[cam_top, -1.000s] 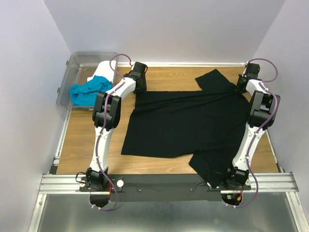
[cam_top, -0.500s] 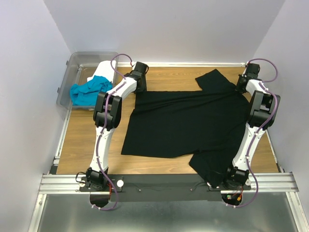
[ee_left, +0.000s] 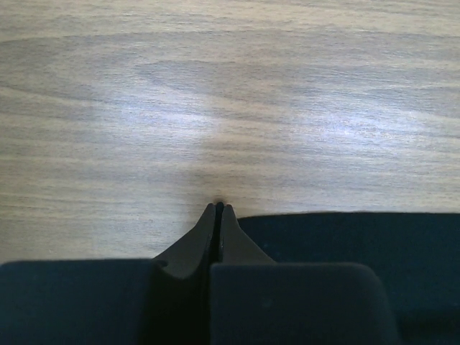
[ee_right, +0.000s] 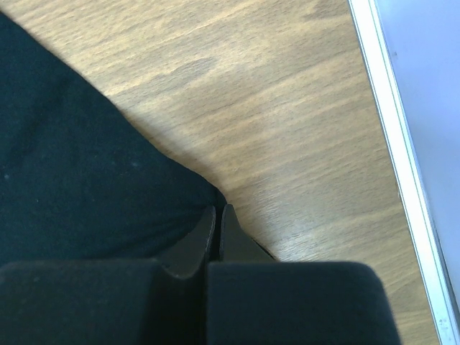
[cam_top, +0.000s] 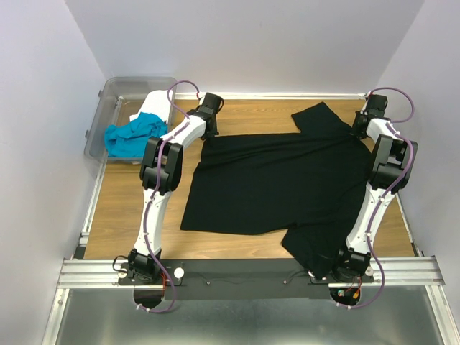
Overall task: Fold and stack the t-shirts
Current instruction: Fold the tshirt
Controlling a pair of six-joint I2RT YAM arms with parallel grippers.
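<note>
The black t-shirt (cam_top: 280,180) lies spread flat on the wooden table, one sleeve hanging over the near edge by the right arm's base. My left gripper (cam_top: 205,134) is down at its far left corner. In the left wrist view the left gripper (ee_left: 219,207) is shut with its tips on the table, and the shirt's edge (ee_left: 359,237) runs up against the right finger. My right gripper (cam_top: 357,131) is at the far right edge; in its wrist view the right gripper (ee_right: 218,208) is shut where the black cloth (ee_right: 72,172) bunches against the fingers.
A clear plastic bin (cam_top: 108,93) at the far left holds a turquoise t-shirt (cam_top: 129,136) and a white one (cam_top: 149,118). A white rail (ee_right: 388,108) and the wall border the table's right side. A metal frame (cam_top: 251,269) runs along the near edge.
The left gripper's jaws have closed at the shirt's far left corner, and the left wrist has shifted slightly. The right arm and the shirt have not moved.
</note>
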